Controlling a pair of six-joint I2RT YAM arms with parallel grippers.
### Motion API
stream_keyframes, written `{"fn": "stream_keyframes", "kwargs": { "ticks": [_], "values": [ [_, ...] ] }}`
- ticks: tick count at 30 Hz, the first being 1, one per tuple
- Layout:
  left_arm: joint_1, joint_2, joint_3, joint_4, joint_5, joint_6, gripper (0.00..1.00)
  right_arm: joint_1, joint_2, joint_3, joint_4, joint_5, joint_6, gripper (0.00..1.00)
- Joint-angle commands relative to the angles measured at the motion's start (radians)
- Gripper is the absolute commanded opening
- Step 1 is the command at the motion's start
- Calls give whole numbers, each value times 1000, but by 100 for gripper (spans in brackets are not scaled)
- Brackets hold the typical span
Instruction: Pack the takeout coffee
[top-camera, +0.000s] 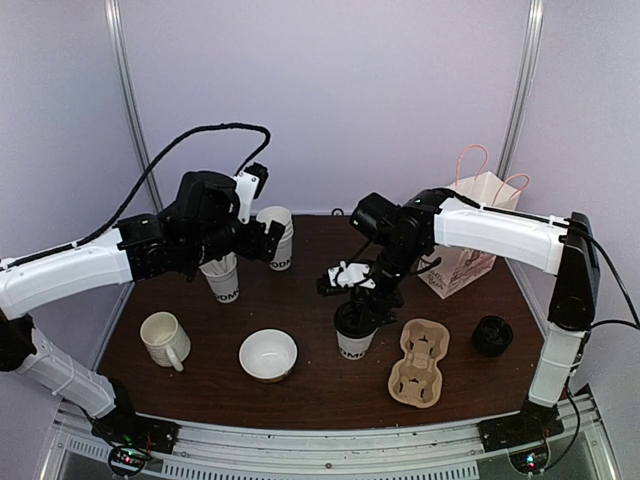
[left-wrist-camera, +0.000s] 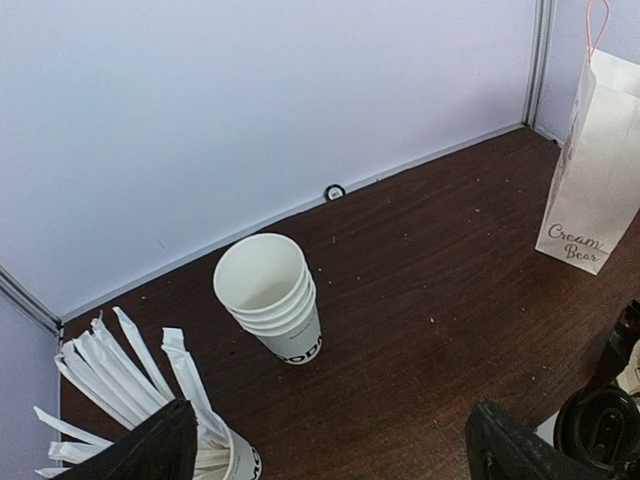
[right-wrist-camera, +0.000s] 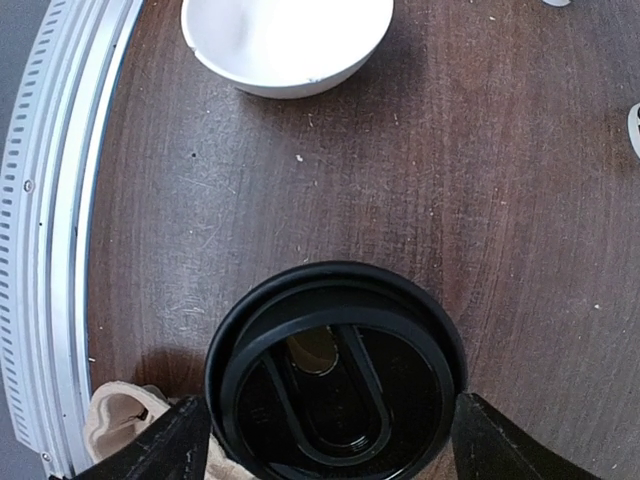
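Noted on the dark brown wooden table (top-camera: 320, 392):

- White ceramic handled mug (top-camera: 163, 338), upright, toward the near left corner.
- White ceramic bowl (top-camera: 268, 354), beside the mug, by the near edge.
- Stack of lidless white paper cups (left-wrist-camera: 270, 298), near the far edge, left of centre.
- Bundle of white paper-wrapped straws (left-wrist-camera: 130, 380), standing in a paper cup, closer to the left edge.
- White paper bag with pink handles (left-wrist-camera: 598, 180). I read "Cream Bear" on it; far right corner.
- Brown moulded pulp cup carrier (top-camera: 420, 362), lying flat by the near edge, right of centre.

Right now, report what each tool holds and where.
Left tool: nothing. Right tool straddles the takeout coffee at its black lid; grip cannot be told.
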Motion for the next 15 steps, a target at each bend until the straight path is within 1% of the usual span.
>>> {"fn": "stream_keyframes", "kwargs": {
  "ticks": [1, 6, 9, 12, 13, 15],
  "values": [
    [10, 59, 26, -9, 84, -28, 98, -14, -69, 16, -8, -26, 31, 90],
    [11, 123, 75, -79, 234, -78, 97, -84, -123, 49, -35, -87, 78, 93],
    [13, 163, 87, -83, 384, -144, 94, -143, -164, -16, 18, -149, 181, 92],
    [18, 230, 130, -113, 519, -211, 87, -205, -204, -127, 137, -175, 390, 86],
    [21, 257, 142, -125, 558, -234, 83, -232, -212, -163, 151, -215, 436, 82],
    [29, 290, 151, -114, 637, -277, 79, -276, -224, -223, 172, -297, 510, 74]
  ]
}}
